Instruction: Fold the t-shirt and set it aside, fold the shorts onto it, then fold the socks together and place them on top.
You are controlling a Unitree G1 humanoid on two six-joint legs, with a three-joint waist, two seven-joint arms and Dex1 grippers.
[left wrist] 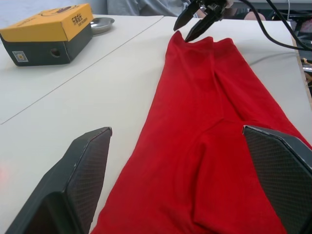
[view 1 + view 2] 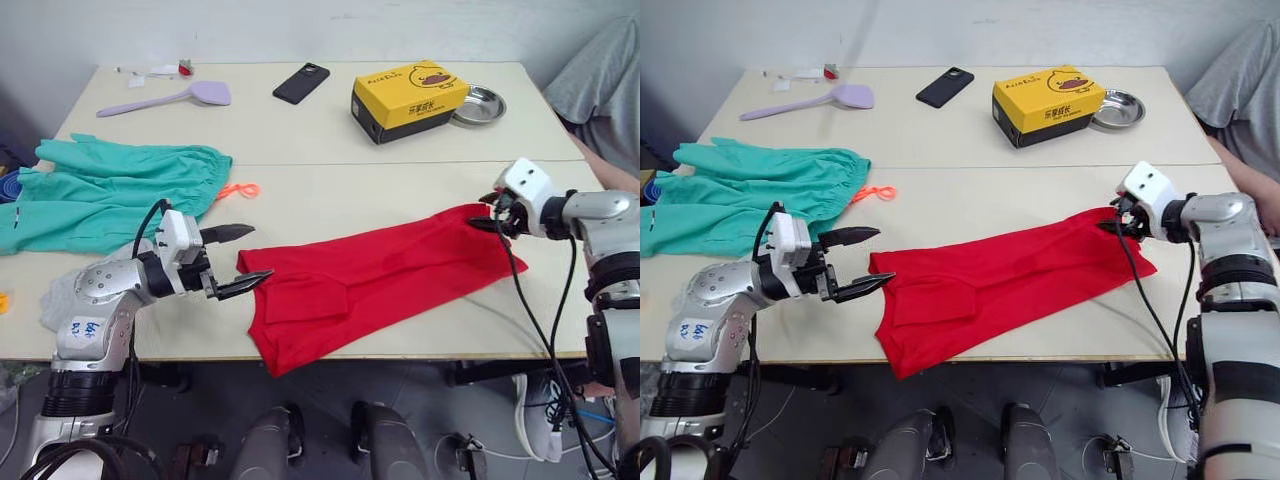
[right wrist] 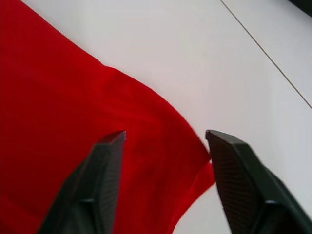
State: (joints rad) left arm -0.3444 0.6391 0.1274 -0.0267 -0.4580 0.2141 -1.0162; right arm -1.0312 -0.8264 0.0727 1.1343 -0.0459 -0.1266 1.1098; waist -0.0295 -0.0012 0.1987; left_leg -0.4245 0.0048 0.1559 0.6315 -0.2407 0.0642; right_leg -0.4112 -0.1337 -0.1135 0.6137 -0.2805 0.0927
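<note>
Across the table (image 2: 330, 160) the shorts (image 2: 110, 190) sit bunched at the robot's left, well away from the t-shirt (image 2: 380, 275), which lies as a long strip near the front edge. It's soft, floppy stuff, so probably best to pinch the end corners. Left gripper (image 2: 243, 258) gapes empty at one end; right gripper (image 2: 1110, 222) hangs parted over the other, gripping nothing.

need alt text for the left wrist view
A plain red cloth t-shirt lies in a long strip on a pale table, between the left gripper's two open black fingers. The right gripper hovers at its far end, near a yellow cardboard box.
</note>
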